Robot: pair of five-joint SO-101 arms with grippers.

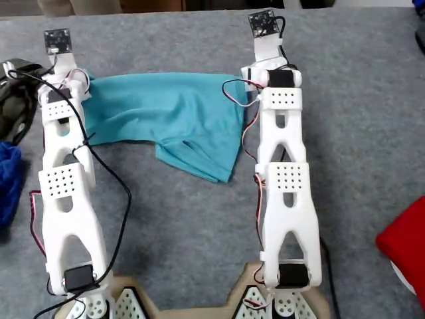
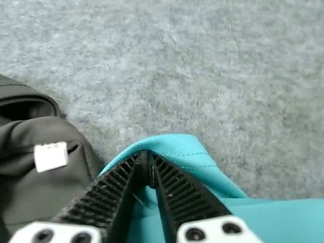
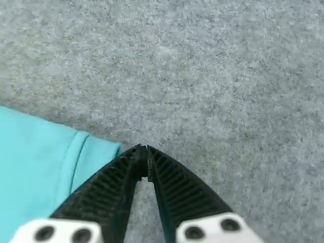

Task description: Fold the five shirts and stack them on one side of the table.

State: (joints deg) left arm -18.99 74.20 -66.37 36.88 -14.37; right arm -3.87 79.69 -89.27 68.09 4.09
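Note:
A teal shirt [image 1: 169, 116] lies partly folded on the grey mat between my two arms, its loose end trailing toward the near side. My left gripper [image 2: 147, 163] is shut on the shirt's left edge [image 2: 174, 147], with teal cloth wrapped around its tips. In the high view the left gripper [image 1: 78, 81] sits at the shirt's far left corner. My right gripper [image 3: 142, 152] is shut with its tips on the mat, right beside the shirt's hem [image 3: 76, 152]; no cloth shows between its fingers. From above, the right gripper [image 1: 254, 78] is at the shirt's far right corner.
A dark olive shirt [image 1: 16, 93] with a white label [image 2: 50, 156] lies bunched at the left edge. A blue shirt [image 1: 8, 179] lies below it, and a red shirt [image 1: 405, 246] sits at the right edge. Bare grey mat [image 1: 186, 226] spreads between the arms.

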